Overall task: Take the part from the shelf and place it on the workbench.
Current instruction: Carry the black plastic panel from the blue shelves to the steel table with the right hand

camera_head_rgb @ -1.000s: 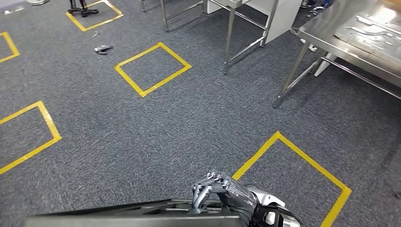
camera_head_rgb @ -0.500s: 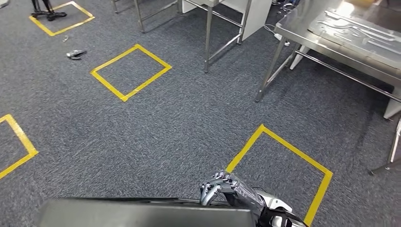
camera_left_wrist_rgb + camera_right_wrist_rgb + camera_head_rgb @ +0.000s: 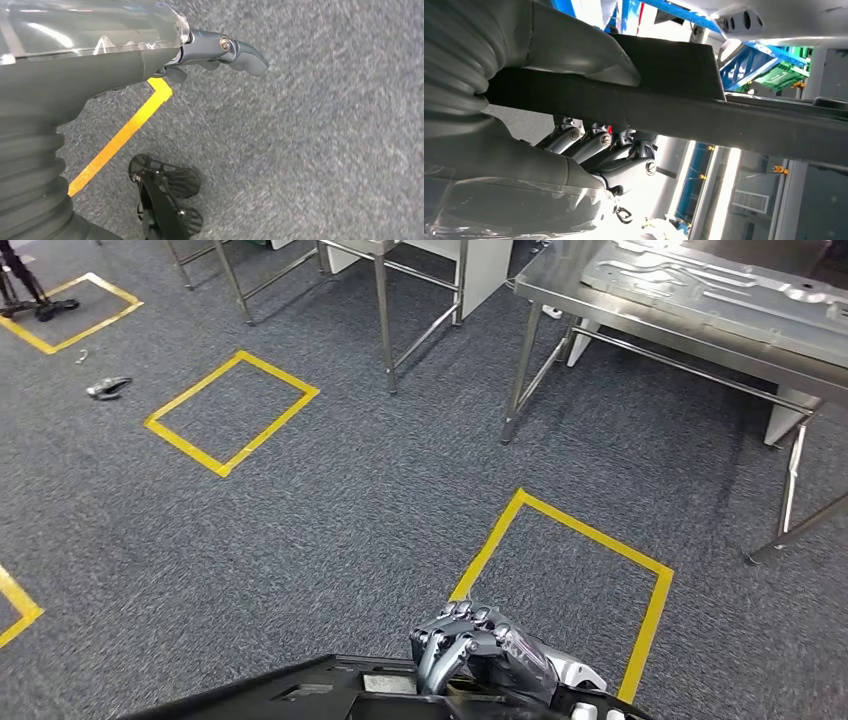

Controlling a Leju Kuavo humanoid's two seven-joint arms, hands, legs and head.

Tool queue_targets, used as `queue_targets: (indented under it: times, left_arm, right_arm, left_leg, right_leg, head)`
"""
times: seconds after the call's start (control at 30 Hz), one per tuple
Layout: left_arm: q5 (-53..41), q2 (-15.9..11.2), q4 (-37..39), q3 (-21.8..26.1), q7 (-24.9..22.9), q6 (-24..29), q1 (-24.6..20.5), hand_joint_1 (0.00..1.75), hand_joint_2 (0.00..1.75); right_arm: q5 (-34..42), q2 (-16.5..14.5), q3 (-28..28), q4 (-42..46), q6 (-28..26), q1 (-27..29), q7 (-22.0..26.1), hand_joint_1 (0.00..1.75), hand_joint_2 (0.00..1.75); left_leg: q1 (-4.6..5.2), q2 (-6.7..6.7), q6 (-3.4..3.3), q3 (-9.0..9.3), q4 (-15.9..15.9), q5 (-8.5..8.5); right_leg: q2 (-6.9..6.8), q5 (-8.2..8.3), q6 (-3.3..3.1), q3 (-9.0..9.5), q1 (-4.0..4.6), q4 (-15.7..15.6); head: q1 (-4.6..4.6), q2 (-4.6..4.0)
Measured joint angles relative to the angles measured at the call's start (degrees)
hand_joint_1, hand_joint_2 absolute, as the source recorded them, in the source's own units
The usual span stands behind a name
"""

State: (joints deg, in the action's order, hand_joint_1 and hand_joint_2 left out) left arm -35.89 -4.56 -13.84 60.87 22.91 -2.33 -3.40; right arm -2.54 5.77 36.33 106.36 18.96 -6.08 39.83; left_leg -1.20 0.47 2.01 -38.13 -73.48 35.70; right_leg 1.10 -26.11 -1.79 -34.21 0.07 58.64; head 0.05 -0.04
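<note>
At the bottom edge of the head view, the right hand curls over the rim of a flat black part — fingers wrapped on top, grasping it. The right wrist view confirms this: thumb above the dark slab, fingers clamped beneath. Left hand hangs over grey carpet with its fingers loosely extended, holding nothing. Upper right of the head view — a steel workbench with a pressed metal panel lying on it. Between hand and bench, a yellow tape square marks the floor. Another tape square sits at upper left, a small grey object just beside it. More metal table legs stand at top centre.
</note>
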Motion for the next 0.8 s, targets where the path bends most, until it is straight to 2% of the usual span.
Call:
queue_targets:
  times: [0.03,0.07,0.13,0.17,0.23,0.3,0.37,0.43,0.47,0.5,0.53,0.57,0.6,0.67,0.73,0.8]
  left_arm:
    - [0.00,0.03,0.00,0.02,0.12,-0.13,0.03,0.00,1.75]
    - [0.00,0.08,0.00,0.05,0.20,-0.22,0.01,0.00,1.75]
    - [0.00,0.14,0.00,0.15,0.32,-0.28,-0.19,0.00,1.75]
    - [0.00,0.15,0.00,0.26,0.37,-0.31,-0.30,0.00,1.75]
    - [0.00,0.17,0.00,0.46,0.47,-0.34,-0.35,0.00,1.75]
    - [-0.01,0.32,0.00,0.56,0.54,-0.35,-0.38,0.00,1.75]
    - [-0.02,0.46,0.00,0.62,0.58,-0.33,-0.61,0.00,1.75]
    - [-0.04,0.51,0.00,0.76,0.58,-0.31,-0.66,0.00,1.75]
    - [-0.07,0.53,0.00,0.82,0.57,-0.31,-0.57,0.00,1.75]
    - [-0.08,0.55,0.00,0.87,0.57,-0.31,-0.47,0.00,1.75]
    - [-0.09,0.61,0.00,0.89,0.57,-0.31,-0.42,0.00,1.75]
    - [-0.09,0.69,0.00,0.89,0.58,-0.31,-0.44,0.00,1.75]
    - [-0.09,0.83,0.00,0.90,0.59,-0.29,-0.50,0.00,1.75]
    - [-0.09,1.20,0.00,0.90,0.64,-0.27,-0.63,0.00,1.75]
    - [-0.09,1.53,0.01,0.93,0.64,-0.27,-0.67,0.00,1.75]
    - [-0.09,1.83,0.02,0.97,0.53,-0.26,-0.74,0.00,1.75]
  right_arm:
    - [0.09,-0.20,0.27,-0.10,0.24,-0.18,-0.03,1.57,1.75]
    - [0.19,-0.42,0.56,-0.23,0.46,-0.47,-0.07,1.57,1.75]
    - [0.34,-0.89,1.12,-0.51,0.82,-1.19,-0.09,1.57,1.75]
    - [0.37,-1.09,1.40,-0.66,0.88,-1.59,-0.09,1.57,1.75]
    - [0.38,-1.33,1.85,-0.98,0.97,-2.21,-0.09,1.57,1.75]
    - [0.38,-1.38,2.13,-1.38,1.11,-2.61,-0.08,1.57,1.75]
    - [0.37,-1.37,2.20,-1.79,1.23,-2.97,-0.08,1.57,1.75]
    - [0.37,-1.35,2.22,-2.19,1.34,-3.34,-0.08,1.57,1.75]
    - [0.37,-1.34,2.22,-2.41,1.43,-3.44,-0.08,1.57,1.75]
    - [0.37,-1.31,2.23,-2.65,1.50,-3.46,-0.08,1.57,1.75]
    - [0.37,-1.27,2.23,-2.89,1.56,-3.46,-0.08,1.57,1.75]
    - [0.37,-1.23,2.23,-3.13,1.64,-3.46,-0.08,1.57,1.75]
    - [0.38,-1.19,2.23,-3.31,1.69,-3.49,-0.08,1.57,1.75]
    - [0.45,-1.14,2.23,-3.58,1.82,-3.73,-0.08,1.57,1.75]
    - [0.67,-1.11,2.24,-3.80,1.93,-4.10,-0.08,1.57,1.75]
    - [0.90,-1.10,2.25,-4.06,2.19,-4.26,-0.08,1.57,1.75]
  left_leg:
    - [0.00,-0.05,0.04,-0.64,-0.81,-0.50]
    - [-0.01,-0.09,0.04,-0.24,0.60,-2.08]
    - [-0.13,-1.16,-0.09,2.53,7.36,-6.10]
    - [-0.18,-2.00,-0.26,3.87,10.58,-7.26]
    - [-0.17,-3.11,-0.83,5.02,13.43,-7.61]
    - [-0.10,-2.47,-1.57,5.13,13.82,-7.76]
    - [-0.21,-1.66,-2.26,5.32,14.17,-8.01]
    - [-0.20,-0.76,-2.70,5.46,14.34,-8.06]
    - [-0.13,-0.23,-2.84,5.47,14.34,-8.00]
    - [-0.07,0.35,-2.89,5.50,14.33,-7.92]
    - [-0.04,0.92,-2.90,5.56,14.33,-7.83]
    - [-0.01,1.45,-2.87,5.68,14.32,-7.72]
    - [0.02,1.92,-2.82,5.88,14.33,-7.58]
    - [0.19,2.77,-2.51,6.34,14.33,-7.24]
    - [0.41,3.65,-2.05,6.66,14.41,-6.94]
    - [0.57,4.66,-1.56,7.06,14.73,-6.77]
  right_leg:
    - [0.59,-0.04,-0.03,0.03,0.05,0.09]
    - [1.21,-0.10,0.01,0.06,0.07,0.21]
    - [2.33,-0.30,0.26,0.04,0.01,0.60]
    - [2.88,-0.45,0.48,-0.16,0.06,0.97]
    - [3.74,-0.50,1.05,-0.64,0.03,1.37]
    - [4.34,-0.37,1.68,-0.91,0.00,1.36]
    - [2.88,-1.32,2.32,-1.54,0.06,2.77]
    - [0.44,-4.18,2.89,-4.08,-0.05,8.10]
    - [-0.17,-5.71,3.08,-5.93,-0.19,11.68]
    - [-0.46,-6.58,3.20,-7.48,-0.32,14.51]
    - [-0.61,-6.48,3.22,-8.24,-0.40,15.73]
    - [-0.77,-5.39,3.13,-7.97,-0.42,14.96]
    - [-1.10,-3.56,2.92,-6.61,-0.37,12.21]
    - [-3.14,-0.59,2.14,-2.90,0.20,4.86]
    - [-4.45,0.11,1.43,-1.14,0.86,1.14]
    - [-3.55,0.10,1.02,-1.10,0.94,0.80]
  head:
    - [0.00,0.00]
    - [0.00,0.00]
    - [0.01,0.00]
    - [0.02,0.00]
    - [0.04,0.00]
    - [0.03,0.00]
    - [0.18,0.00]
    - [0.39,0.00]
    - [0.43,0.00]
    - [0.43,0.00]
    - [0.43,0.00]
    - [0.43,0.00]
    - [0.44,0.00]
    - [0.43,0.00]
    - [0.41,0.00]
    - [0.39,0.00]
